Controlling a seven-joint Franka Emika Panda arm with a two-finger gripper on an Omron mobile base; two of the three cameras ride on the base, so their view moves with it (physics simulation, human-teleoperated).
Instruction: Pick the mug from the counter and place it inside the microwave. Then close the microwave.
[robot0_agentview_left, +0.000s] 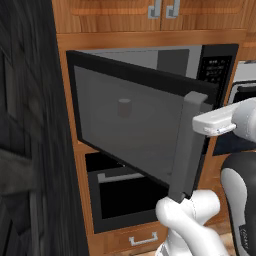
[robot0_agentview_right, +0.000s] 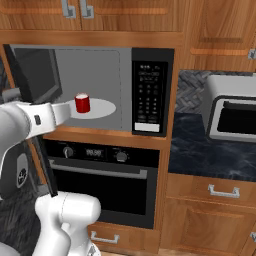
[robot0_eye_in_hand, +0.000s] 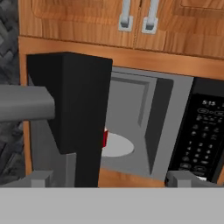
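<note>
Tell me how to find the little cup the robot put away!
Find the big microwave built into the wooden wall, above the black oven. Inside, on the round white plate, stands the mug. It is the one small bright red thing among grey walls.

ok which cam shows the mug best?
Right base view: the mug stands upright on the turntable inside the microwave, unobstructed. Left base view gives a faint shape through the door glass; hand view just a red sliver beside the door edge.
</note>
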